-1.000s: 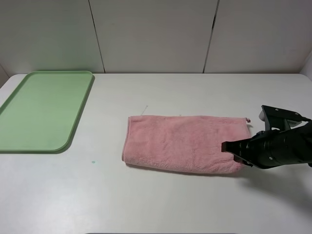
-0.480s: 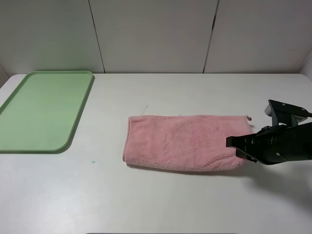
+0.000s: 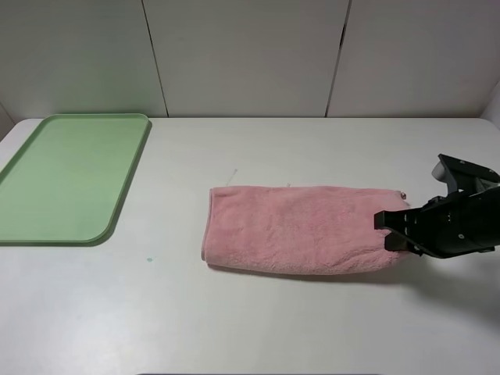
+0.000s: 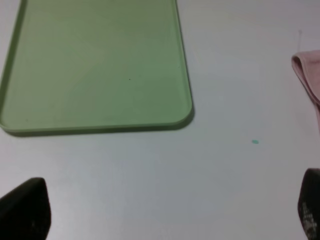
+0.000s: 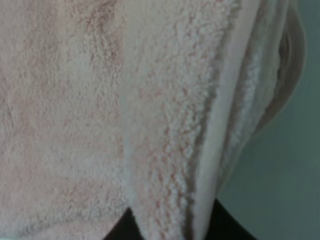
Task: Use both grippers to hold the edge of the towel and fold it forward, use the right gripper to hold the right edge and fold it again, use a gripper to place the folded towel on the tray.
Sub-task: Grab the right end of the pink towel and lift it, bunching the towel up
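R end effector (image 3: pixel 388 231), clamped on towel's (image 3: pixel 297 230) R edge (image 5: pixel 218 130), has slid rightward over last sec & dragged the once-folded towel along worktop (image 3: pixel 273 328), so 2nd fold prob just starting; L end effector (image 4: pixel 165 210) spread wide, empty, nr tray (image 3: pixel 70 176).

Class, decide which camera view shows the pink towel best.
The exterior high view: the whole folded towel lies in frame, its outline clear. The left wrist view catches only one end of it, cut off by the frame. The right wrist view is a close-up of pile and hem, with no overall shape.
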